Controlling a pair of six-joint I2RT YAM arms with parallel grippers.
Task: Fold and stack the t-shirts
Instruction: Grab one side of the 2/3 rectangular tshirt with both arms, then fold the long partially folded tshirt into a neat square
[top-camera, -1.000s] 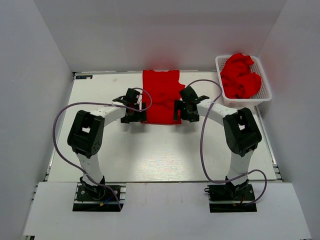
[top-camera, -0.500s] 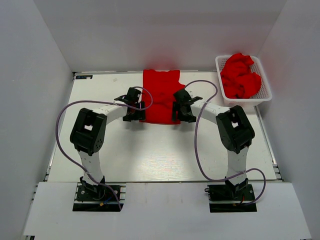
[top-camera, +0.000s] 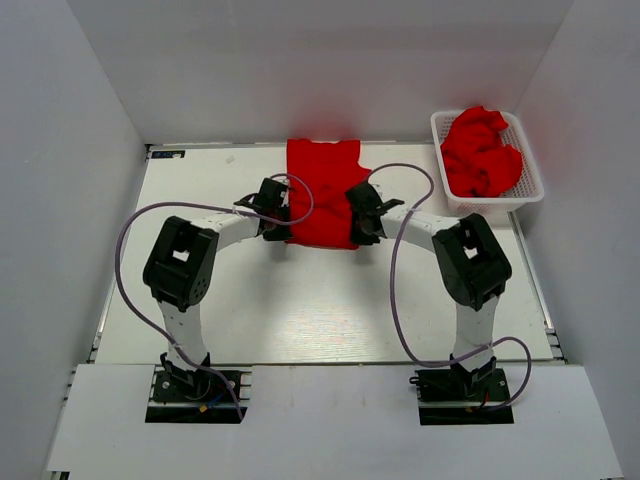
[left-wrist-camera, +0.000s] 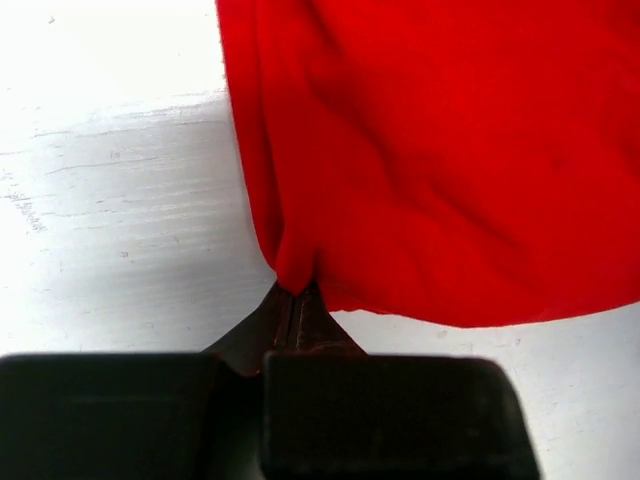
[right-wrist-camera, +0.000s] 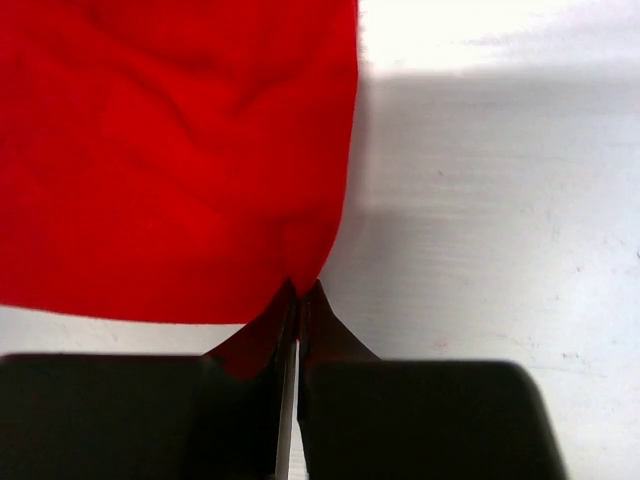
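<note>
A partly folded red t-shirt (top-camera: 322, 192) lies flat at the back middle of the table. My left gripper (top-camera: 281, 226) is shut on its near left corner; the left wrist view shows the cloth (left-wrist-camera: 440, 150) pinched at the fingertips (left-wrist-camera: 297, 293). My right gripper (top-camera: 354, 228) is shut on the near right corner, with the red cloth (right-wrist-camera: 170, 150) caught between its fingertips (right-wrist-camera: 300, 288). More crumpled red t-shirts (top-camera: 481, 150) fill the white basket (top-camera: 523, 196) at the back right.
White walls enclose the table (top-camera: 300, 300) on the left, back and right. The basket sits against the right wall. Purple cables (top-camera: 405, 270) loop from both arms over the table's near half.
Both grippers moved inward to the shirt's near corners and shut on the cloth. The shirt's near edge has drawn slightly narrower.
</note>
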